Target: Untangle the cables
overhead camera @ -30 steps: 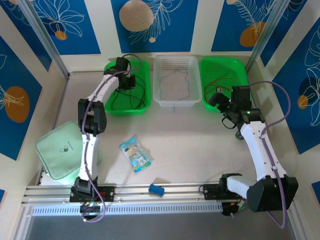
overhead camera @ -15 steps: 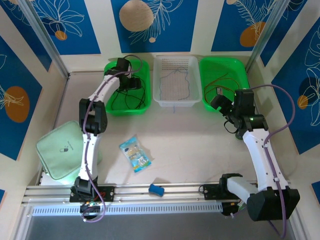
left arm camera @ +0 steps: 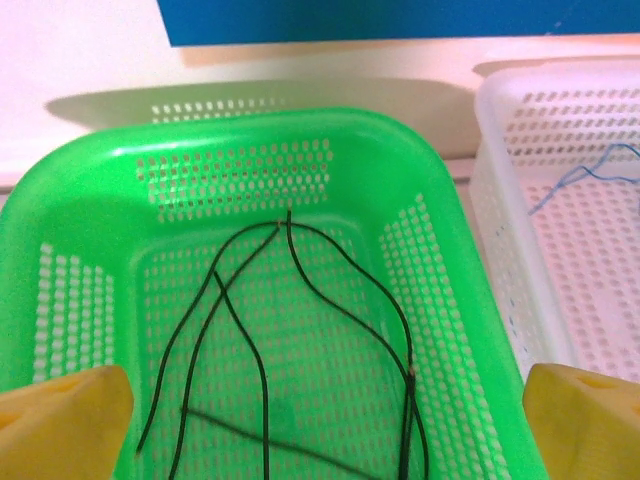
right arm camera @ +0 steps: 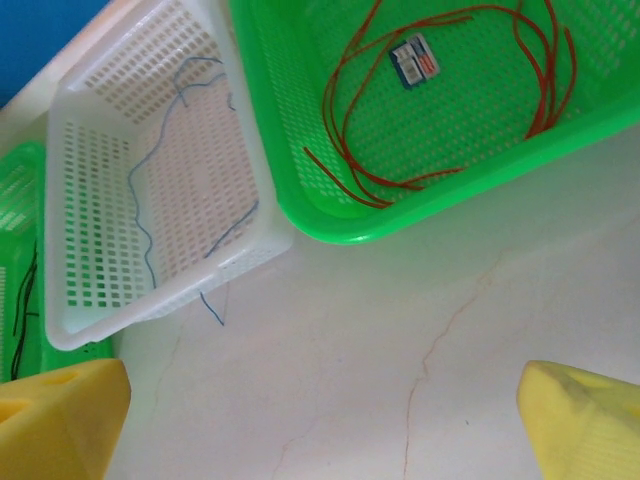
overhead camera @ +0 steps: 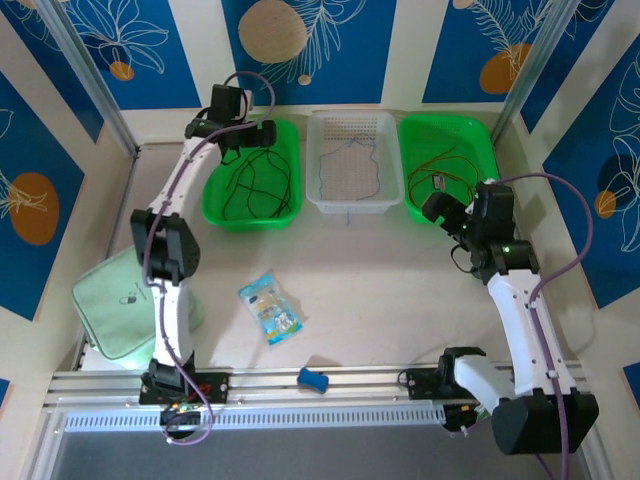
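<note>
Black cables (left arm camera: 250, 330) lie loosely crossed on the floor of the left green basket (left arm camera: 300, 125), also seen from above as black cables (overhead camera: 255, 190). My left gripper (left arm camera: 320, 430) hangs above that basket's far end (overhead camera: 250, 130), open, its yellow fingertips (left arm camera: 60, 420) wide apart with nothing between them. A thin blue cable (right arm camera: 150, 200) rests in the white basket (right arm camera: 170, 290). Red cables (right arm camera: 440, 100) curl in the right green basket (right arm camera: 400, 225). My right gripper (right arm camera: 320, 420) stands open over bare table in front of these baskets (overhead camera: 440, 205).
One end of the blue cable (right arm camera: 210, 308) pokes out through the white basket's near wall. A small printed card (right arm camera: 413, 60) lies among the red cables. On the table nearer the arms are a mint pouch (overhead camera: 125, 300), a snack packet (overhead camera: 270, 308) and a blue block (overhead camera: 314, 379).
My left gripper has opened and lifted back toward the basket's far left rim, leaving a black cable lying in the basket. The right arm has drawn slightly nearer, still open.
</note>
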`<action>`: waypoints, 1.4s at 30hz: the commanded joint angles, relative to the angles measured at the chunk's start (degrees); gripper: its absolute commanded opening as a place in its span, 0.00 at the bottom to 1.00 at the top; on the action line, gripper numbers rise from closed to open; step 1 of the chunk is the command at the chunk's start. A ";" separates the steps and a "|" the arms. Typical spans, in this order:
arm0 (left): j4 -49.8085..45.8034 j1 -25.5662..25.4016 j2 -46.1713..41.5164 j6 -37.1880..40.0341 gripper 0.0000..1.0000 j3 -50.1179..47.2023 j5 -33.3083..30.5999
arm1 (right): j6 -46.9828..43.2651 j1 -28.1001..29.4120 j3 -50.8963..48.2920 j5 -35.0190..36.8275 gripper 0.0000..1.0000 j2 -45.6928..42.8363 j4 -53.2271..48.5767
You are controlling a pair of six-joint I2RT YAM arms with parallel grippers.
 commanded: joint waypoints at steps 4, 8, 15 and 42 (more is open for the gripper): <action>21.23 -0.42 -24.77 -3.29 1.00 -29.47 1.88 | -5.74 0.20 -8.41 -2.07 0.99 -4.73 13.81; 35.17 -0.60 -39.63 -5.46 1.00 -53.02 1.07 | -10.72 1.43 -19.67 0.16 0.99 -8.88 29.26; 41.77 -0.81 -55.18 -0.29 1.00 -74.99 -7.23 | -20.21 2.24 -28.17 3.36 0.99 -7.52 41.07; 80.11 -0.77 -64.36 17.00 1.00 -113.53 -20.65 | -25.78 -0.64 -38.88 -2.83 0.99 31.39 92.07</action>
